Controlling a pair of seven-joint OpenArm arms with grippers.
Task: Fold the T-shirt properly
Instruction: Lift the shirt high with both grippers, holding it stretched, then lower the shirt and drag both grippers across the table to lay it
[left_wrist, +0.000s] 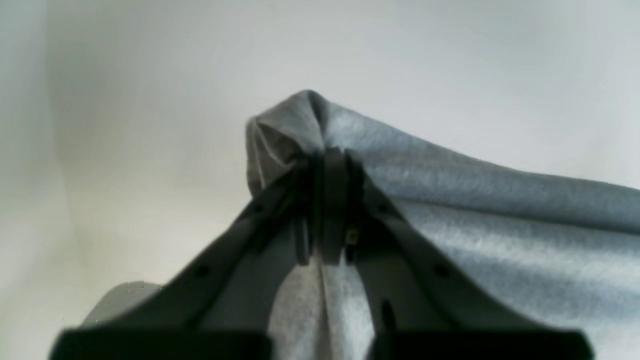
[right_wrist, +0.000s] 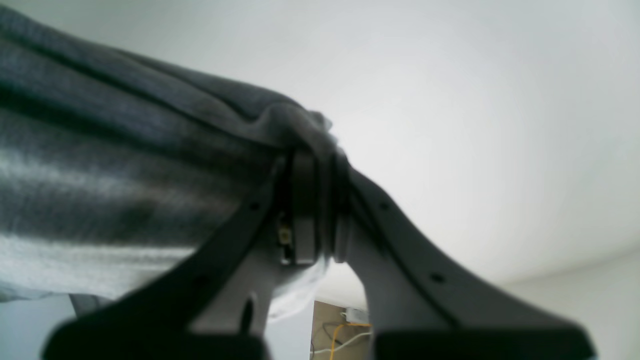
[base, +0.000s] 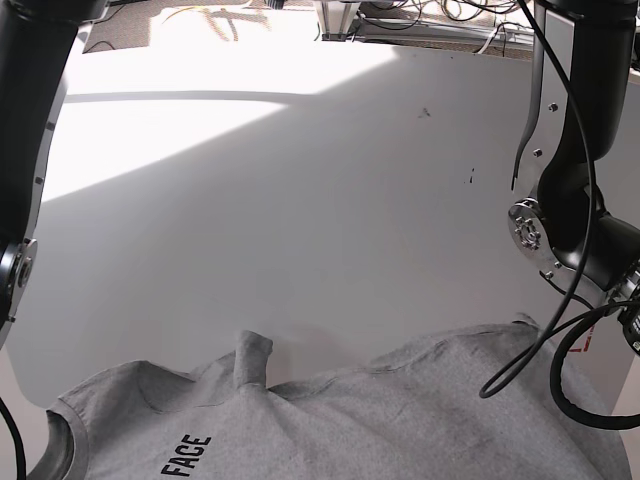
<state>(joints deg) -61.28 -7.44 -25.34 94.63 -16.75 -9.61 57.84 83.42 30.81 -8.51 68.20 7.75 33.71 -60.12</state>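
Observation:
The heather-grey T-shirt lies across the near part of the white table, with black lettering "FACE" at its lower left. In the left wrist view my left gripper is shut on a bunched edge of the T-shirt, and the cloth trails off to the right. My right gripper is shut on another bunched edge in the right wrist view, where the T-shirt hangs away to the left. Neither gripper shows in the base view; only the arms stand at its left and right edges.
The right arm's joint stands at the base view's right, with a black cable looping over the cloth. The left arm's links run down the left edge. Cables and floor lie beyond the table's far edge.

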